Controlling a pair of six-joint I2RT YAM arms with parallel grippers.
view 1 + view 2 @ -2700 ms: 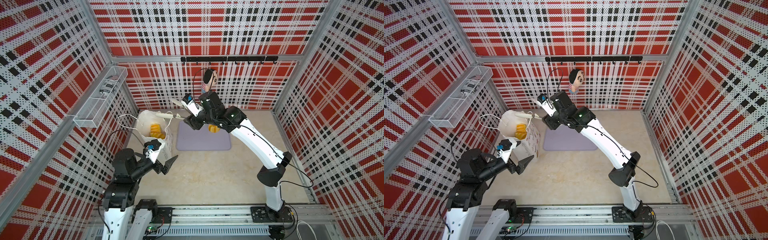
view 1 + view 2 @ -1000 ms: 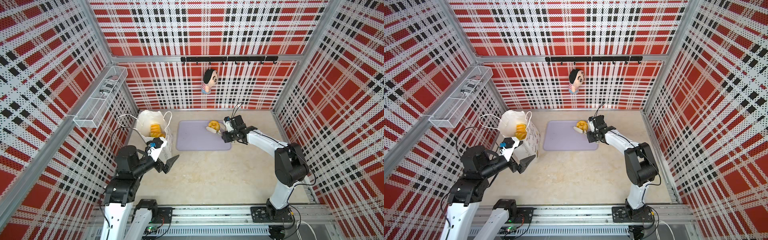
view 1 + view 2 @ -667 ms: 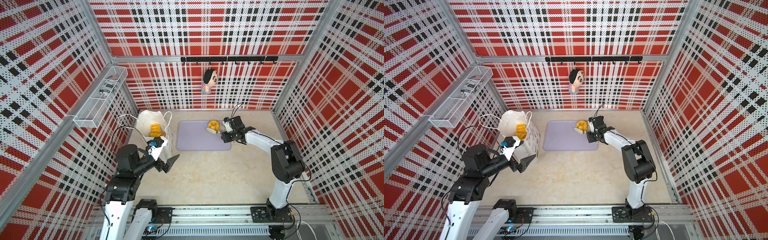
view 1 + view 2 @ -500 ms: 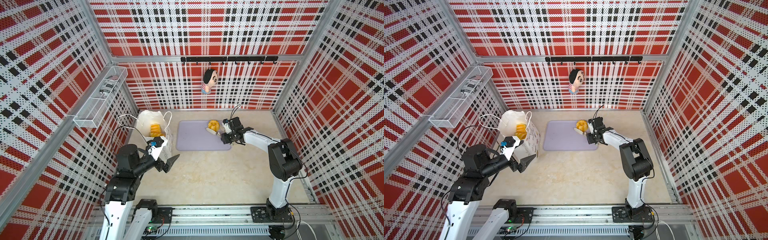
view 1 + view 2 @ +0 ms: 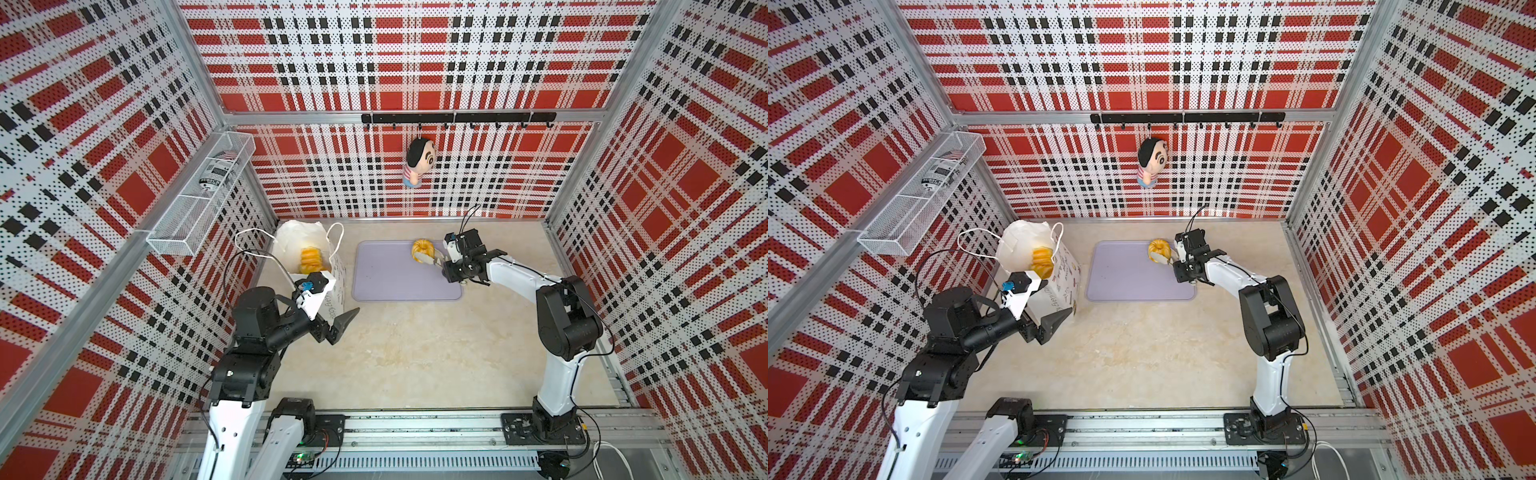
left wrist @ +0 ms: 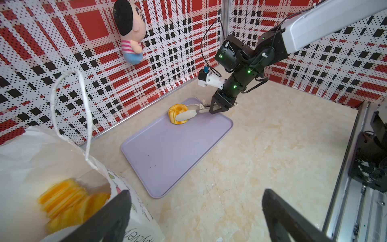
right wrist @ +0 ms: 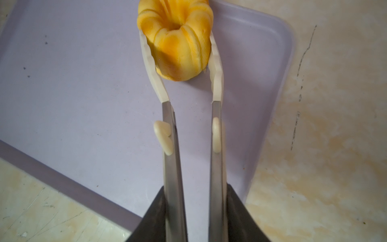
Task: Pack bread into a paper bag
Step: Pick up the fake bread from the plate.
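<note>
A golden ring-shaped bun, the one piece of bread outside the bag, lies on the far right corner of the lavender tray. My right gripper is shut on metal tongs, and their cream tips press both sides of the bun. The white paper bag stands open left of the tray, with striped yellow bread inside. My left gripper hovers open and empty beside the bag's front.
A wire basket holding a can hangs on the left wall. A plush doll hangs from the hook rail on the back wall. Plaid walls close three sides, and the aluminium base rail runs along the front.
The right arm swung from above the bag back to the tray. Over the last second the tongs closed on the ring bun. The left arm stayed put.
</note>
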